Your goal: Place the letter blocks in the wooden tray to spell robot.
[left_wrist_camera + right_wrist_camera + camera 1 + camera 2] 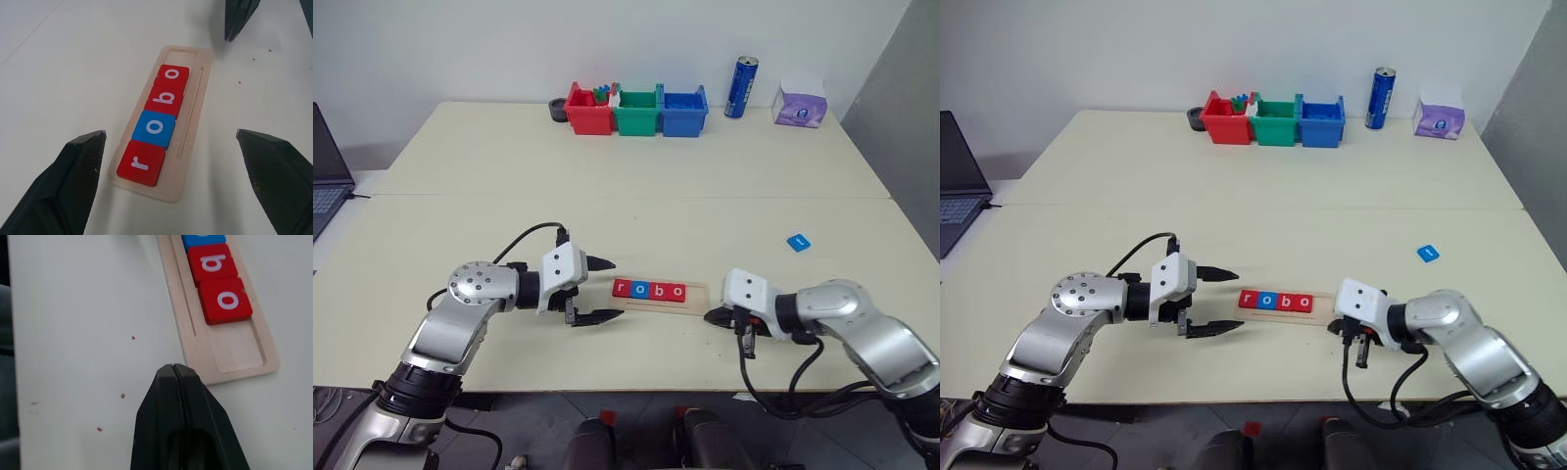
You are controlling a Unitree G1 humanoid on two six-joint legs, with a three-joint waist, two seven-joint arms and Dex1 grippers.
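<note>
The wooden tray lies on the desk between my two grippers, holding four letter blocks reading r, o, b, o. My left gripper hovers beside its r end, jaws spread wide and empty. My right gripper hangs just off the empty end, jaws pressed together. A fifth blue block lies well apart.

Cream table, white wall, laptop at left

Head stereo pair overhead; wrist cameras close, sharing the wooden tray.
</note>
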